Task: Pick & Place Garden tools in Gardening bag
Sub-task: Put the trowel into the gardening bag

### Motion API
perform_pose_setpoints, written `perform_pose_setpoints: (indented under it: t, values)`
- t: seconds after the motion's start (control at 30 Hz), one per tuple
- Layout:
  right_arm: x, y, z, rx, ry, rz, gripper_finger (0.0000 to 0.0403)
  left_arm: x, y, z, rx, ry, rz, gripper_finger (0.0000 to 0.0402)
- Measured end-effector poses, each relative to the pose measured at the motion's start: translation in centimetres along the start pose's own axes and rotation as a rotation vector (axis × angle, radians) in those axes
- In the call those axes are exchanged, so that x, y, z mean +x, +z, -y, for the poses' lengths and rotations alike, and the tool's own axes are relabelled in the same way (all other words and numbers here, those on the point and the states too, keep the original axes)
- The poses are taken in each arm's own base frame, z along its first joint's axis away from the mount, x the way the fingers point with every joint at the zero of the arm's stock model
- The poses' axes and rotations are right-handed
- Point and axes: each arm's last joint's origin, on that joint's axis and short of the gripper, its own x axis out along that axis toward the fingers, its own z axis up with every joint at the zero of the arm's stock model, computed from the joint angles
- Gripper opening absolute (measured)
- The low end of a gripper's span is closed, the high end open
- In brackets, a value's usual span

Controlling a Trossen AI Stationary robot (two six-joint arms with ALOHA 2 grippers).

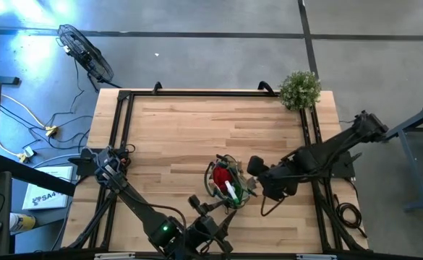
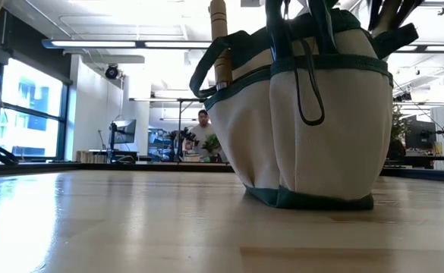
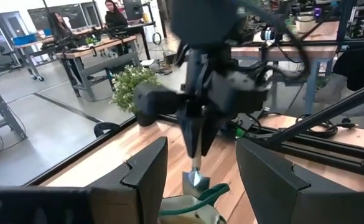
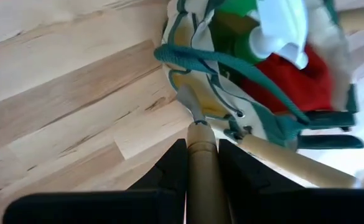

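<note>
The gardening bag [image 1: 229, 182] stands near the table's front middle and fills the low view [image 2: 305, 114]. Inside it are a red piece [image 4: 294, 78] and the green-and-white spray bottle [image 4: 275, 28]. A wooden-handled tool [image 2: 219, 38] stands upright in a side pocket, and another pale handle [image 4: 294, 163] sticks out of the bag. My right gripper [image 1: 254, 172] is just right of the bag, shut on a trowel [image 4: 200, 134]. My left gripper [image 1: 205, 211] is open and empty, just on the near side of the bag. My right gripper pinches the trowel's pale wooden handle [image 4: 201, 163] between its two fingers, which lie along the handle. The handle's end and the metal neck [image 4: 188, 102] stick out past the fingertips toward the bag's rim. The trowel's metal tip [image 3: 196, 177] points down just above the bag.
A bushy green plant [image 1: 299, 89] stands at the far right corner. Bare wood lies to the left of and beyond the bag. A fan [image 1: 84, 50] and cables lie on the floor at the left. People show in the room behind [image 2: 203, 129].
</note>
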Motion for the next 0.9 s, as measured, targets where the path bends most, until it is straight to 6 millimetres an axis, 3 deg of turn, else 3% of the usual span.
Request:
perform_pose_setpoints:
  t: [0.23, 0.57, 0.9]
  values:
    - [2.5, 0.8, 0.1, 0.003, 0.093, -0.026, 0.0059, 0.0, -0.1, 0.1, -0.001, -0.041, -0.021, 0.0184]
    - [3.2, 0.7, 1.1, 0.036, 0.062, -0.014, 0.0059, 0.0, -0.3, 0.2, 0.003, -0.086, -0.051, 0.0184]
    - [6.8, 1.4, 1.3, 0.015, 0.120, -0.098, 0.0059, 0.0, -1.2, -0.2, -0.016, -0.074, -0.082, 0.0184]
